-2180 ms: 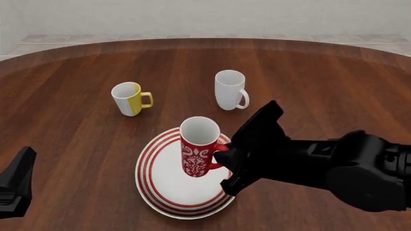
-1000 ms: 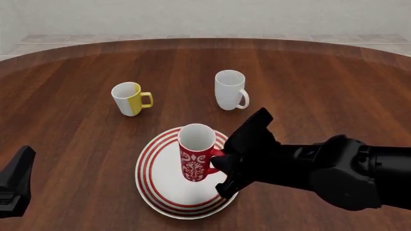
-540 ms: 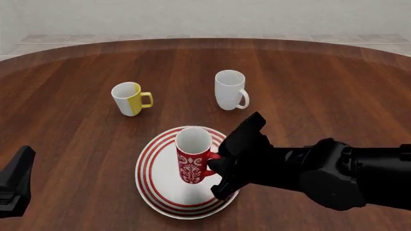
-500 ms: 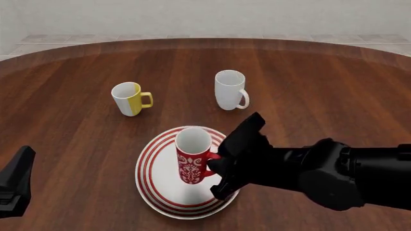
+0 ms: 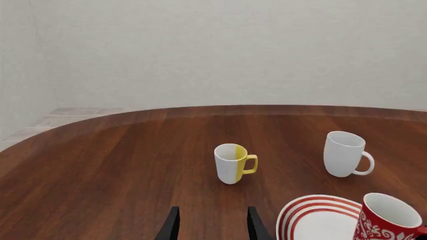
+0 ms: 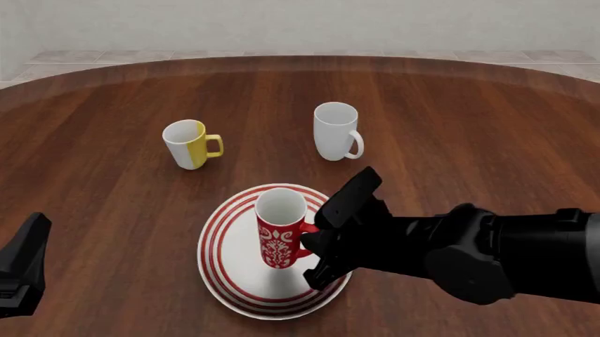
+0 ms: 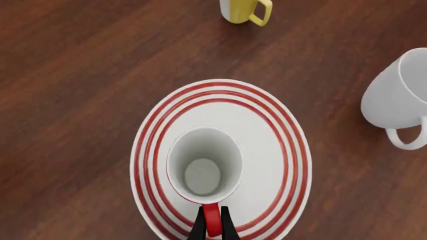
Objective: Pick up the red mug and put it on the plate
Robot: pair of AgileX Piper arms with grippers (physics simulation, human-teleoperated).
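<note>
Fingers of the right gripper point(image 7: 211, 231) are clenched on the handle of the red mug point(image 6: 280, 228), which stands upright over the middle of the plate point(image 6: 225, 274); whether its base already touches the plate I cannot tell. The main risk is in the release: if the fingers part while the mug hangs above the plate or leans, it may drop, tip onto its side or roll off the plate. Pulling back before the handle is free could drag the mug toward the rim. The left gripper point(image 5: 210, 229) stands parted and holds nothing, well off the plate, farther still from the yellow mug point(image 6: 190, 144). The white mug point(image 6: 335, 131) stands beyond the plate. No brand, label or writing shows, only the mug's white ornament.
</note>
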